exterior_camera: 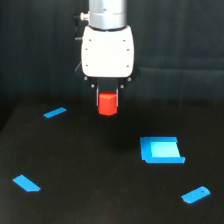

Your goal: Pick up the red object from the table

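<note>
The red object, a small bright red-orange faceted block, hangs between the fingers of my gripper under the white gripper body in the upper middle of the exterior view. The gripper is shut on it. The block appears lifted clear of the black table, with a faint dark reflection below it. The fingers are mostly hidden by the block and the housing.
A large blue rectangular piece lies right of centre. Thin blue pieces lie at the left, the lower left and the lower right. A dark curtain hangs behind.
</note>
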Controlling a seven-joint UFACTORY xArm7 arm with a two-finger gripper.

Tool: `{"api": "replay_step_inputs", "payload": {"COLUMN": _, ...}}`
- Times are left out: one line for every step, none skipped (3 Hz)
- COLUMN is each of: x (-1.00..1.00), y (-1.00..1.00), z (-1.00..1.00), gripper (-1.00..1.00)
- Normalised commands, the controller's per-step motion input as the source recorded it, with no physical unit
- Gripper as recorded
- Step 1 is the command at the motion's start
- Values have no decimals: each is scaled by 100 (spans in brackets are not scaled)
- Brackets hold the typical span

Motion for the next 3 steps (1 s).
{"api": "replay_step_inputs", "payload": {"x": 3, "y": -7, "z": -1, "gripper": -100}}
{"api": "replay_step_inputs", "payload": {"x": 4, "y": -10, "z": 7, "gripper": -100}}
{"api": "replay_step_inputs", "payload": {"x": 14, "y": -6, "z": 4, "gripper": -94}}
